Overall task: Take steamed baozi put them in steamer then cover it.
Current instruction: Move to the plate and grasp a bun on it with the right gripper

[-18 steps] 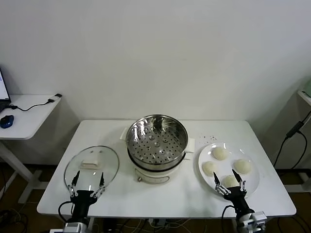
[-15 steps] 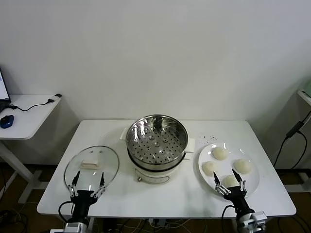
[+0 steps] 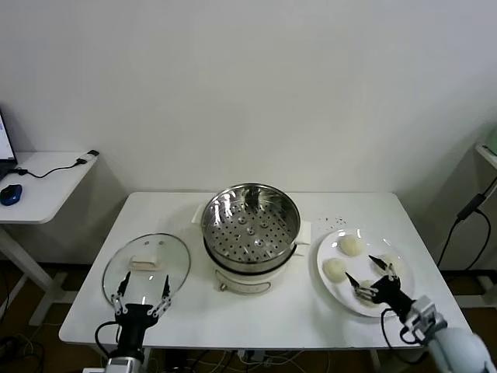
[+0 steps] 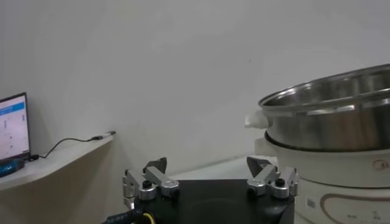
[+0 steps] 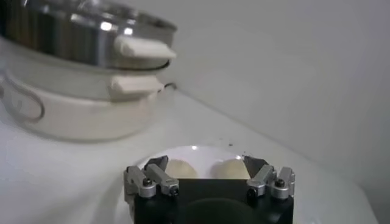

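The steel steamer [image 3: 251,225] stands on its white cooker base at the table's middle, empty; it also shows in the left wrist view [image 4: 329,115] and the right wrist view [image 5: 79,30]. The baozi [image 3: 351,245] lie on a white plate [image 3: 335,286] at the right; two show in the right wrist view [image 5: 177,168]. The glass cover [image 3: 147,266] with a white handle lies flat at the left. My right gripper [image 3: 373,276] is open, over the plate's near buns, partly hiding two of them. My left gripper [image 3: 141,292] is open at the cover's near edge.
A side desk [image 3: 43,183] with a blue mouse and cables stands at the far left. A laptop screen shows in the left wrist view [image 4: 12,131]. The white wall is behind the table.
My right gripper has moved forward over the plate and turned toward the left, now above the near buns. The left gripper has stayed in place.
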Available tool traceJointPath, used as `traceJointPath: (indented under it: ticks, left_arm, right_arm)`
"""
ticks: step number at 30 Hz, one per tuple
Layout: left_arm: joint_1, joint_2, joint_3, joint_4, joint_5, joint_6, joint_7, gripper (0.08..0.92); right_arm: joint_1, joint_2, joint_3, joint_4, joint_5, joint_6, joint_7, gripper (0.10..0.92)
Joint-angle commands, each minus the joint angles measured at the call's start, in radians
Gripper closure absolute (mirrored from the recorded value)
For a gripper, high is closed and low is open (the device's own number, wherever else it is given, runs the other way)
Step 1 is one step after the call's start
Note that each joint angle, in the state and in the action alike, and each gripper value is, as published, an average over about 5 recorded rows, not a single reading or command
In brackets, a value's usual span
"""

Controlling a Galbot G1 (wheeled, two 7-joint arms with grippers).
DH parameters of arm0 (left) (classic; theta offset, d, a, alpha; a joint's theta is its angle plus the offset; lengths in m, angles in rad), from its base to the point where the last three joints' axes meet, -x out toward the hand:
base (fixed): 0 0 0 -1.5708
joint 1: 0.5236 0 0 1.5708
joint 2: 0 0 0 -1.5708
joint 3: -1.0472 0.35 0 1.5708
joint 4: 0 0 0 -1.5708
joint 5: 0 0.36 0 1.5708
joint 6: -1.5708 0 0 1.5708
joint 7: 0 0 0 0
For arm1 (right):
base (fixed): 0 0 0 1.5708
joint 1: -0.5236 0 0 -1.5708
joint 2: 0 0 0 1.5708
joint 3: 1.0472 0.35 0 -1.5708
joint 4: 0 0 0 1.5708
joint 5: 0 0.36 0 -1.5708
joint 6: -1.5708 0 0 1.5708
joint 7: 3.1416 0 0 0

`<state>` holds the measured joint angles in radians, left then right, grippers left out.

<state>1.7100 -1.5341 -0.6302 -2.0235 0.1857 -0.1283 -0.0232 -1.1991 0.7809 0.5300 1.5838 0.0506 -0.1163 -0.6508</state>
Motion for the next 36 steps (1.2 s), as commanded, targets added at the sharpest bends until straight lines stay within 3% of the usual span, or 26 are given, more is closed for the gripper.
traceJointPath:
  ticks: [1,11,18,36]
  left_arm:
    - [0.005,0.008,-0.001,0.005,-0.008,-0.003,-0.003,0.177]
    - [-0.009,0.012,-0.007,0.019,-0.017,0.005,-0.004,0.177]
    - [-0.013,0.013,-0.009,0.036,-0.015,0.003,-0.005,0.177]
    - [-0.010,0.012,-0.015,0.057,-0.020,-0.005,-0.009,0.177]
  right_arm:
    - [0.482,-0.330,-0.353,-0.256,-0.164,-0.049,-0.353,0.203]
    - [1.086,-0.225,-0.987,-0.507,-0.189,0.045,-0.507,0.203]
    - [1.275,-0.085,-1.252,-0.637,-0.186,0.065,-0.551,0.203]
    - [1.214,0.188,-1.202,-0.904,-0.295,0.117,-0.505,0.203]
